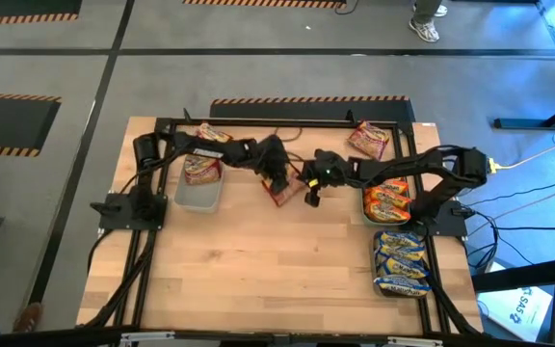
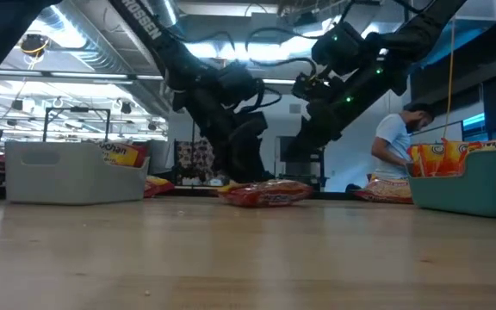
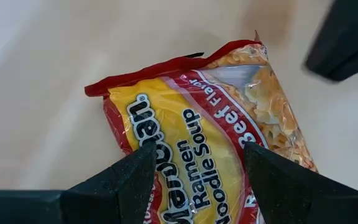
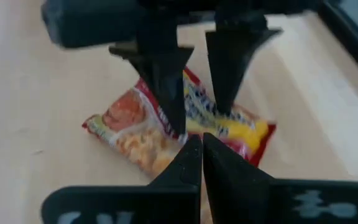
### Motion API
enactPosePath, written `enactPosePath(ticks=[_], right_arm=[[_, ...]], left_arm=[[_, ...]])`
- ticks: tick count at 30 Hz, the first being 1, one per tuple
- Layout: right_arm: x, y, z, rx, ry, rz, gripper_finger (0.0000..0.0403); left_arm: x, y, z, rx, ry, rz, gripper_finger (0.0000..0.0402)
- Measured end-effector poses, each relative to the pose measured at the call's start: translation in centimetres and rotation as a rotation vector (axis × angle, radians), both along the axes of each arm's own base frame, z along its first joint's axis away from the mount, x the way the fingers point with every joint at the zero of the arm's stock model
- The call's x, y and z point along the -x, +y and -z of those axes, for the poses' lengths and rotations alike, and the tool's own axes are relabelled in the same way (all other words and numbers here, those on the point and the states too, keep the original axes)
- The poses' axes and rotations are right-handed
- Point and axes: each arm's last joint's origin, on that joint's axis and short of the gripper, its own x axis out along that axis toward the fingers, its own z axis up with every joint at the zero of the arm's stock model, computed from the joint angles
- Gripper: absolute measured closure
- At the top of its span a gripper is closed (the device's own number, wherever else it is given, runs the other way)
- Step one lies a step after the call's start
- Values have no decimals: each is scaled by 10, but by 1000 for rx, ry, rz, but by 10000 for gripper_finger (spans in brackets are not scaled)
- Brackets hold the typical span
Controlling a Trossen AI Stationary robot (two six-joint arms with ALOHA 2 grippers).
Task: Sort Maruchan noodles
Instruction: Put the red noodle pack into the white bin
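A maroon-and-yellow Maruchan packet (image 1: 279, 194) lies flat on the wooden table near its middle; it also shows in the low view (image 2: 265, 193). My left gripper (image 3: 197, 163) is open and slants down over it, one finger over each side of the packet's yellow face (image 4: 229, 124). My right gripper (image 4: 202, 146) is shut and hangs just to the packet's right (image 1: 311, 196), clear of it. My left gripper comes at the packet from above, slanting, with its fingers (image 4: 174, 118) spread across the packet's width. I cannot tell whether the fingertips touch the wrapper. The packet lies flat on the table.
A grey tray (image 1: 200, 193) at the left holds maroon packets. A teal tray (image 1: 366, 204) at the right holds orange ones, and a tray nearer the front (image 1: 379, 270) holds blue-and-yellow ones. Loose packets lie at the far edge (image 1: 212, 133) (image 1: 369, 140). A person (image 2: 394, 146) is behind the table.
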Motion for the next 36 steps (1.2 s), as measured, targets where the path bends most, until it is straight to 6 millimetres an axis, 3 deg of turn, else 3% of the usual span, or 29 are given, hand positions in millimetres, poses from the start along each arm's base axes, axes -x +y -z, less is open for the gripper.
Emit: enactPosePath(ticks=[7,14,17,25,36], right_arm=[[-6,26,1,-13,-5,-49,402],[-16,49,13,-38,-66,-106,402],[-23,59,24,-36,-92,-140,402],[-30,58,54,-30,-47,-122,402],[-30,73,60,55,-19,-121,402]], left_arm=[[6,-28,-29,-27,26,40,166],[25,-31,-60,-140,81,-26,166],[26,-28,-61,-145,86,-39,166],[27,-18,-46,-128,138,-61,166],[29,-13,-46,-39,114,-26,166]])
